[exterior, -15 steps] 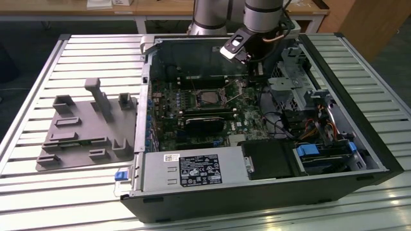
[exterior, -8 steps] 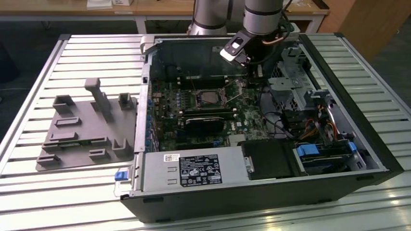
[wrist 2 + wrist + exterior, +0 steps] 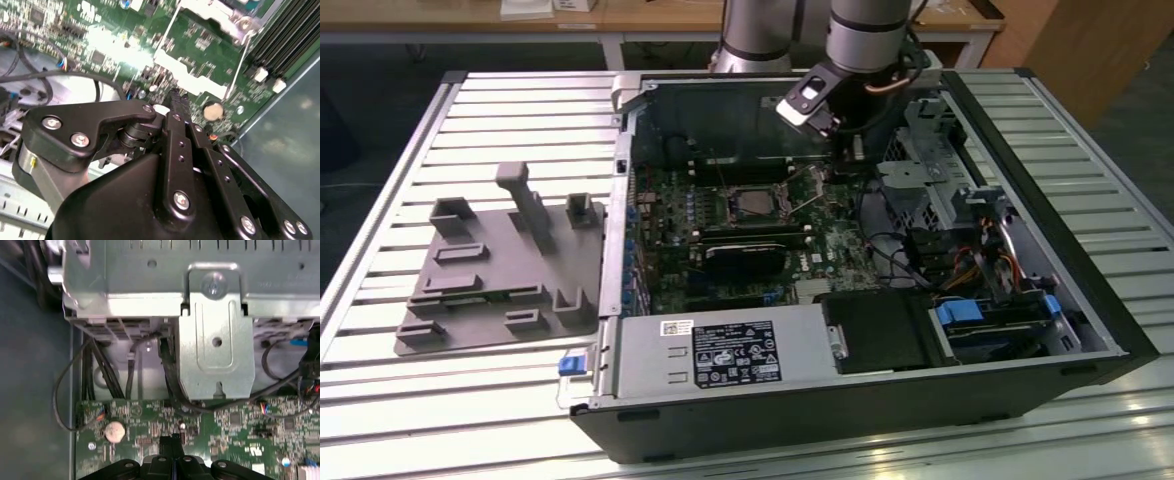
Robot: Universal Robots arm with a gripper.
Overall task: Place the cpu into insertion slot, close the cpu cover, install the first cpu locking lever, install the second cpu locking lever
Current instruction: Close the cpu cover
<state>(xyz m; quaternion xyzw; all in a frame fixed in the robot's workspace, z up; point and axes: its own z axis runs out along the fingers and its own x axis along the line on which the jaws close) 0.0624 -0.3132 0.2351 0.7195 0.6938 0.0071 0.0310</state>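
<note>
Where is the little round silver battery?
In the first wrist view, the battery sits on the green circuit board, close to the gripper, near the board's edge.

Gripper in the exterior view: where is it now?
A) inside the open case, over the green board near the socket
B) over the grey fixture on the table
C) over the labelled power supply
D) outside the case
A: the gripper reaches down inside the open case, above the green board at the exterior view's right of the insertion slot.

Exterior view: high, overlooking computer case (image 3: 854, 420). Both wrist views: close, sharing motherboard (image 3: 200, 55) (image 3: 240, 415), coin battery (image 3: 213, 111) (image 3: 114, 430).
</note>
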